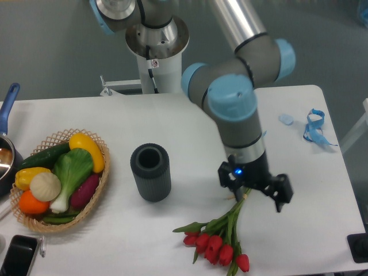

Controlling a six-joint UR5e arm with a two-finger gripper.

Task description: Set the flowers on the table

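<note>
The flowers (pixel 215 246), a bunch of red tulips with green stems, lie flat on the white table (pixel 115 118) near its front edge. Their heads point toward the camera and their stems run up and to the right. My gripper (pixel 256 194) hangs high above the stem ends, apart from them. It is open, its two dark fingers (pixel 281 198) spread wide with nothing between them. The arm's grey and blue wrist covers the far end of the stems.
A dark ribbed cylinder vase (pixel 150 171) stands left of the flowers. A wicker basket (pixel 101 172) of vegetables sits at the far left beside a pan (pixel 6 155). A blue ribbon (pixel 313 127) lies at the back right, a phone (pixel 17 257) at the front left corner.
</note>
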